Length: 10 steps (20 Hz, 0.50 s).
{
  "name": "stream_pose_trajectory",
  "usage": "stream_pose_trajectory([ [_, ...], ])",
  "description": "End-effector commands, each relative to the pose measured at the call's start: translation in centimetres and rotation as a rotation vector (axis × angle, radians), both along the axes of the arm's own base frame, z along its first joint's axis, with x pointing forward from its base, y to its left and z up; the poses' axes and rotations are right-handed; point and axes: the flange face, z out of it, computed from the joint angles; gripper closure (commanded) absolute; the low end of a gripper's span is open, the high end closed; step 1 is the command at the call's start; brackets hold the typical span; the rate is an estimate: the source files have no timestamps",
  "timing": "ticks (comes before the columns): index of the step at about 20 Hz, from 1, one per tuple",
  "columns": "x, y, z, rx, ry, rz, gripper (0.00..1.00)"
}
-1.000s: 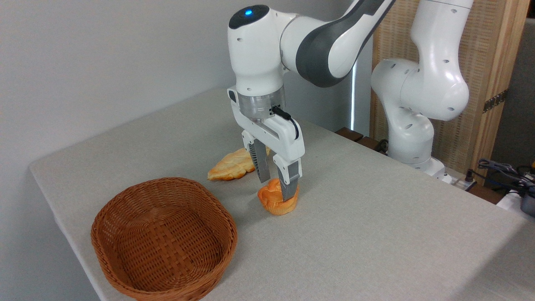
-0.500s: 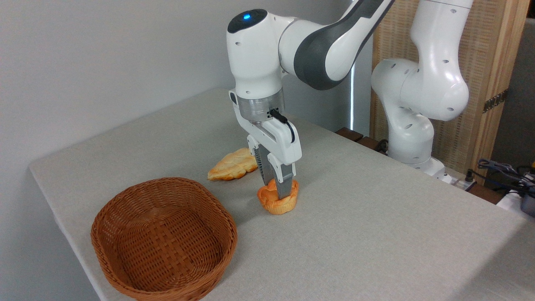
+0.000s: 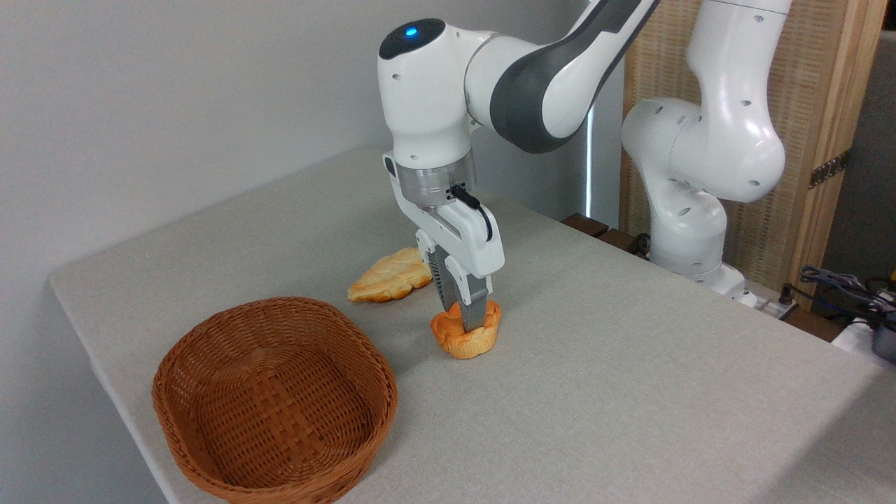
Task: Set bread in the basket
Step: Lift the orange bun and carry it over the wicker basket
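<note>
Orange-golden bread (image 3: pixel 465 334) — reddish-brown woven basket (image 3: pixel 274 399) (grey table (image 3: pixel 630 364)).

On the table (image 3: pixel 630 392), the basket (image 3: pixel 274 400) sits front-left. The bread (image 3: pixel 466 334) lies to its right and slightly behind, apparently resting on the surface. The leaf-shaped pastry (image 3: pixel 389 274) lies behind-left of it.

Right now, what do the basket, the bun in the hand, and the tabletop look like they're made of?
Basket: woven reddish-brown wicker, slight sheen; the strip weave shows clearly.
Bun: orange-golden, smooth and glossy, pinched in where the hand squeezes it, so probably soft foam or rubber, though real bread can't be ruled out.
Tabletop: matte light grey, faintly speckled; looks like cloth or textured laminate, unclear which.
</note>
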Motion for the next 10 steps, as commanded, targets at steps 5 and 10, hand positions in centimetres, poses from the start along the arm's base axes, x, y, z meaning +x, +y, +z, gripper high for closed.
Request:
stream_pose_trajectory([
  [5, 1.0, -0.3, 4.1, 0.007, 0.017, -0.016, 0.87],
  [10, 4.3, -1.0, 10.3, -0.051, -0.073, 0.015, 0.86],
])
